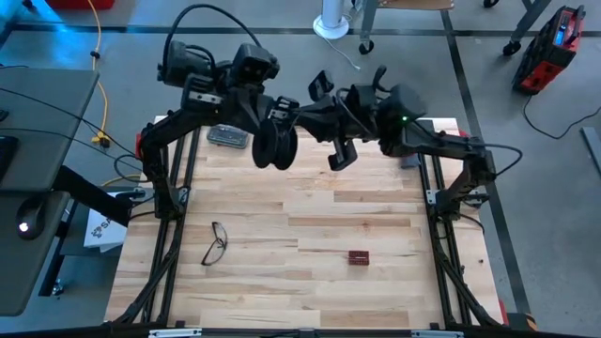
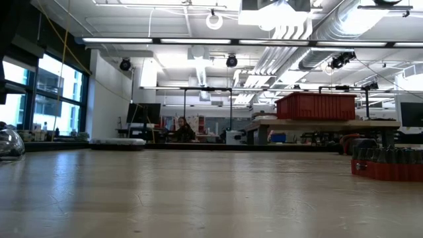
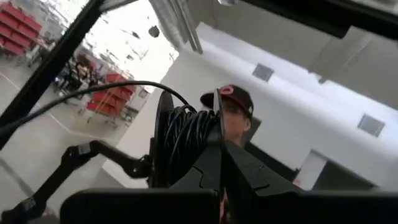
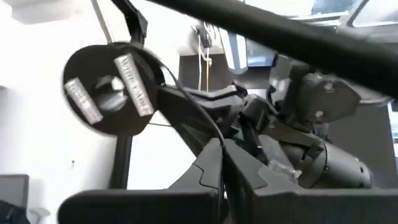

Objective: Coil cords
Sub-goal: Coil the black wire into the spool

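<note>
While both arms meet above the table's far edge, the reel (image 1: 273, 145) hangs in the upper centre of the high view.

Left gripper (image 1: 279, 122) is clamped on the reel, its disc standing on edge with wire wound round it. Just right, the right gripper (image 1: 331, 122) has its fingers pressed together on the thin wire (image 4: 202, 115) running off the reel toward upper left in its wrist view. The wire's free end cannot be made out.
</note>
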